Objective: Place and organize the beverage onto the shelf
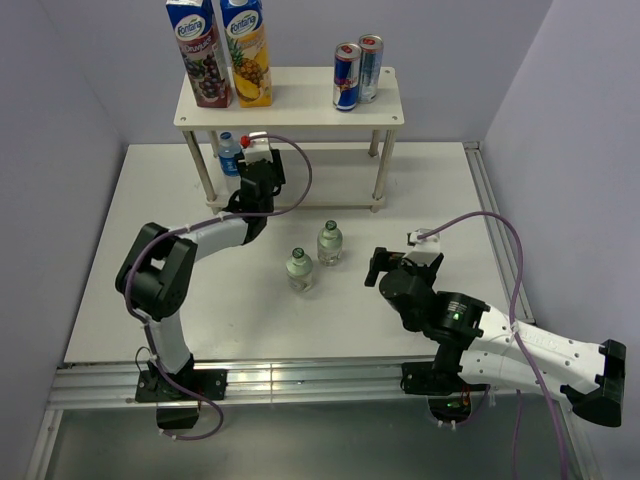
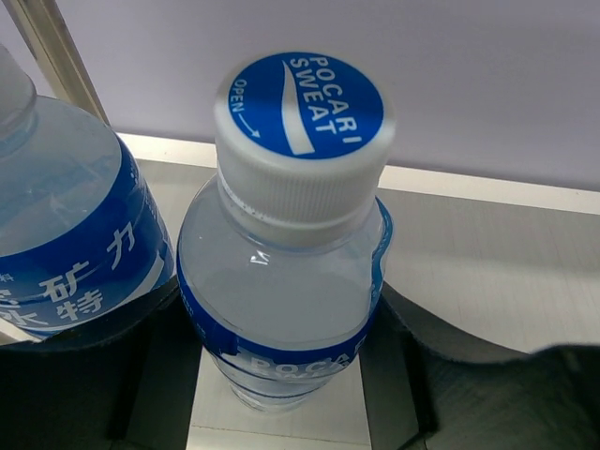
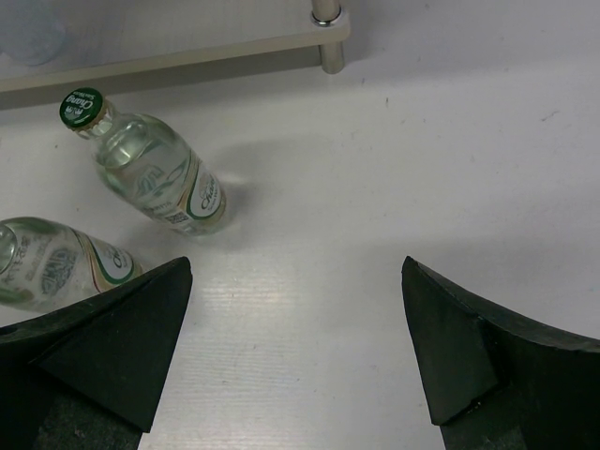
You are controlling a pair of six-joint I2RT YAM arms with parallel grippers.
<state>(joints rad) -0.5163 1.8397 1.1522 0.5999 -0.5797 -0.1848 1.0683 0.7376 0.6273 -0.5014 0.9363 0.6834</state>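
Note:
The white two-tier shelf (image 1: 300, 100) stands at the back. Its top board bears two juice cartons (image 1: 198, 50) (image 1: 247, 50) and two cans (image 1: 346, 76) (image 1: 370, 68). My left gripper (image 1: 250, 165) reaches in over the lower board. In the left wrist view the left gripper (image 2: 281, 323) is shut on a clear Pocari Sweat bottle (image 2: 281, 281) with a blue and white cap. A second blue-labelled water bottle (image 2: 56, 216) stands right beside it and also shows in the top view (image 1: 230, 152). My right gripper (image 1: 375, 266) (image 3: 295, 309) is open and empty, well above the table.
Two small green-capped glass bottles (image 1: 330, 243) (image 1: 300, 269) stand upright mid-table, left of my right gripper; they also show in the right wrist view (image 3: 155, 173) (image 3: 47, 262). The shelf's front right leg (image 3: 326, 37) is beyond them. Grey walls close the table's sides.

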